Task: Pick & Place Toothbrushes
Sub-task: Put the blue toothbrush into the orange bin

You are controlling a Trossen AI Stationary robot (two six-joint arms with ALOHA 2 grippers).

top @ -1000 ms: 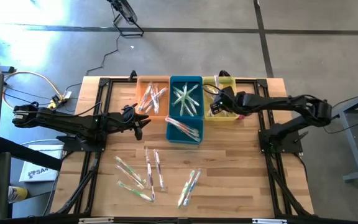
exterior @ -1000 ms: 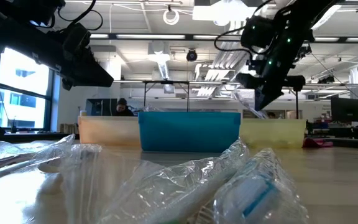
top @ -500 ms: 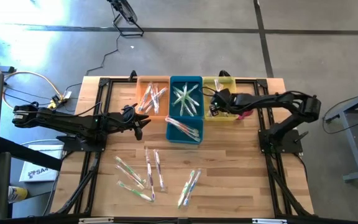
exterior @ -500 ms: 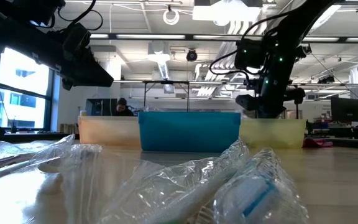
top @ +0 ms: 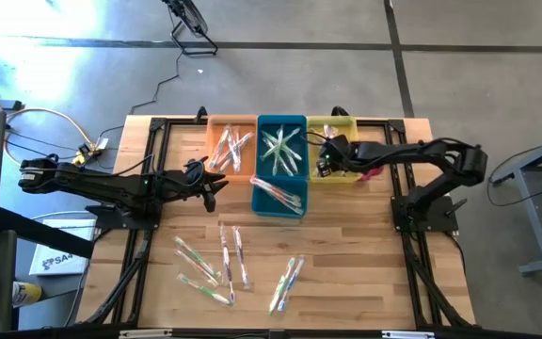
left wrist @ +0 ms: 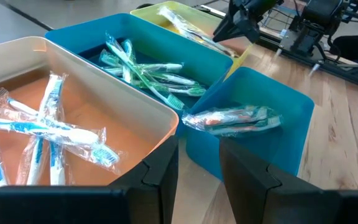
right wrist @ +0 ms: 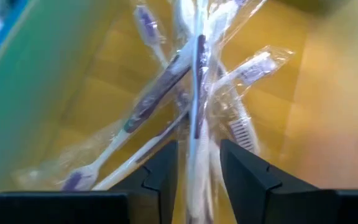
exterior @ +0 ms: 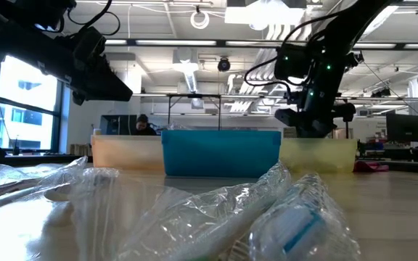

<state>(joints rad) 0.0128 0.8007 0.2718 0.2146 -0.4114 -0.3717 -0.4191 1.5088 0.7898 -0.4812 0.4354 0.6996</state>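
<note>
Several wrapped toothbrushes [top: 222, 259] lie loose on the near half of the wooden table, and more lie in the bins along the far edge. My right gripper [top: 322, 166] points steeply down into the yellow bin [top: 343, 122] and is open. A wrapped toothbrush [right wrist: 197, 118] runs between its fingers on top of others with purple handles. My left gripper [top: 211, 191] hangs open and empty just near of the orange bin [left wrist: 104, 93]. My right gripper's fingers [right wrist: 160, 165] stand on either side of the wrapped toothbrush's handle end [right wrist: 196, 155] from above, along its length. The toothbrush rests on the others in the yellow bin. Whether the fingers touch its wrapper I cannot tell.
A long blue bin [top: 280, 121] with green toothbrushes stands between the orange and yellow bins. A smaller blue bin [top: 276, 209] in front of it has a toothbrush across its rim. A pink cloth [top: 371, 173] lies by the yellow bin. Black frame rails [top: 149, 226] run along both table sides.
My right gripper has sunk toward the yellow bin, tipping steeper. The wrapped toothbrush that hung from it above the bin's rim in the low view no longer shows there.
</note>
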